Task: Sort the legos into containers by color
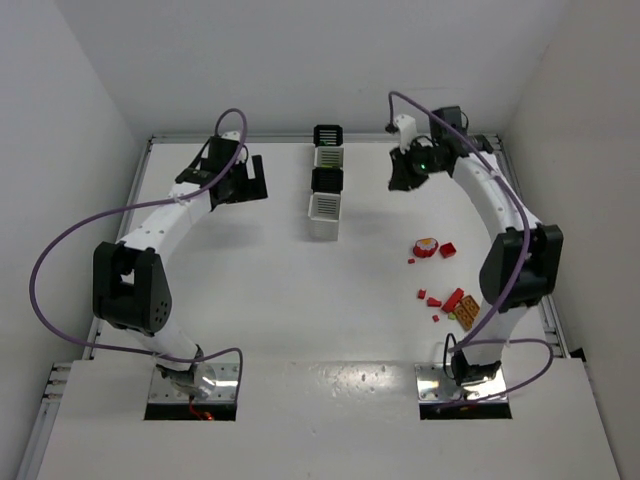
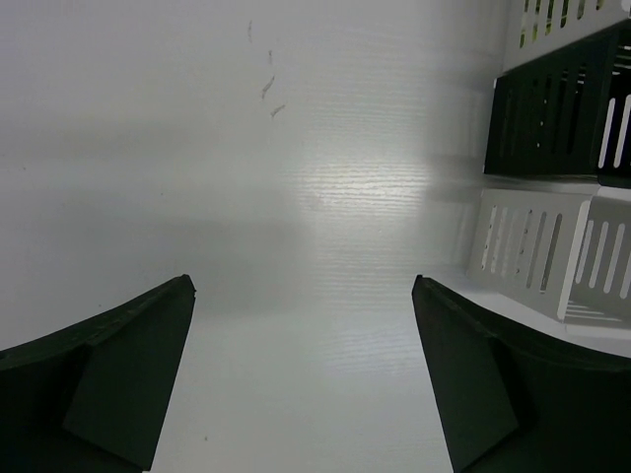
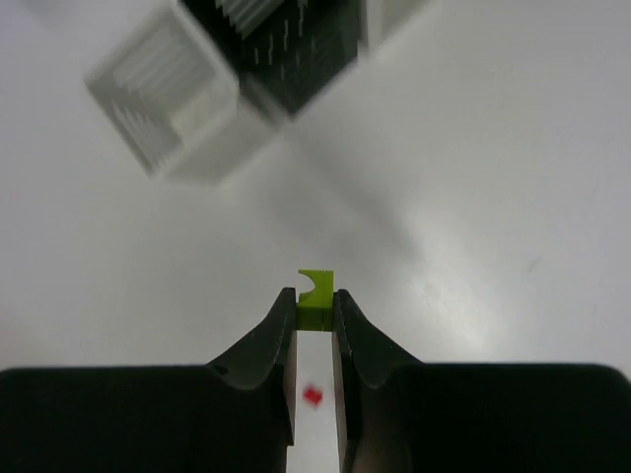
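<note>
I pinch one green lego (image 3: 316, 286) between the tips of my right end effector (image 3: 315, 307), which are pressed together on it, above the bare worktop (image 3: 493, 197) and near the containers (image 3: 173, 94). To do this step well, I should hold the pinch firm and bring the tips centred and low over the proper container before I release. My left end effector (image 2: 304, 283) is spread wide and holds nothing, just beside the containers. The other legos (image 1: 452, 300) lie well apart from them.

Glossy green plastic lego (image 3: 316, 296), matt black fingers (image 3: 258, 351), smooth white table (image 2: 296, 197).
</note>
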